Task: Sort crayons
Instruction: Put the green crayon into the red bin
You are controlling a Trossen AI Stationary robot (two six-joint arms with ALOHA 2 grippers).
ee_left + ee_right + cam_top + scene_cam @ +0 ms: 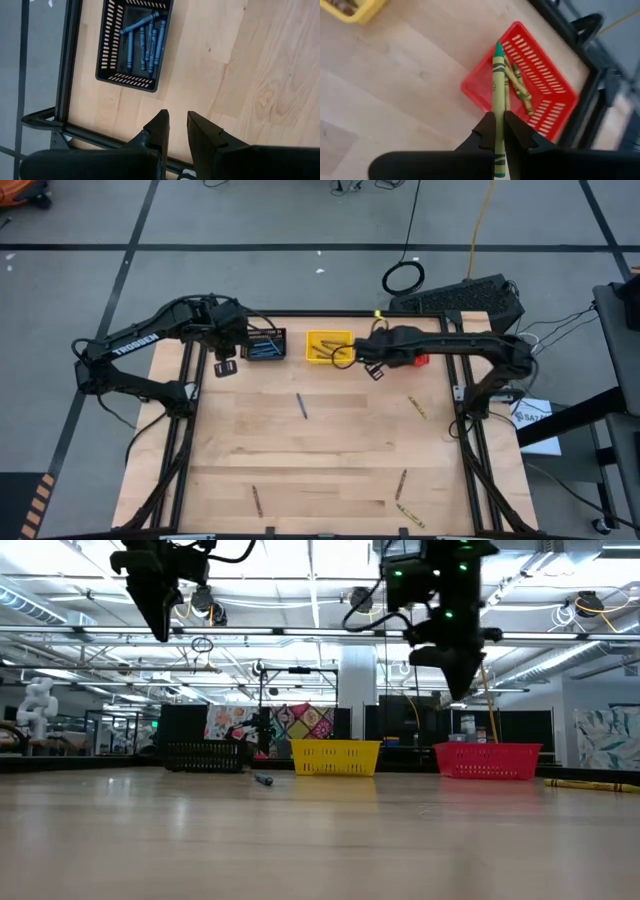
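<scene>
My right gripper [498, 122] is shut on a green-olive crayon [497, 80] above the red bin [547, 107], which holds a few olive crayons [519, 87]. In the high view this gripper [376, 370] hangs between the yellow bin [328, 347] and the red bin [421, 361]. My left gripper [178, 125] stands open with nothing between its fingers, beside the black bin [112, 45] of several blue crayons [145, 37]. Loose crayons lie on the table: blue [300, 406], olive [416, 407], brown [255, 500]. My right gripper pinches the crayon's wrapped body [498, 116] between its two fingers, at its rear half. The crayon lies along the fingers, and its pointed end [498, 49] sticks out past the fingertips. The fingers slant down from above. The crayon is lifted clear, over the red bin's near rim.
The three bins stand in a row along the table's far edge. More crayons lie near the front right, brown [400, 483] and yellow [410, 515]. A black frame rail [65, 60] runs along the table's edge beside the black bin.
</scene>
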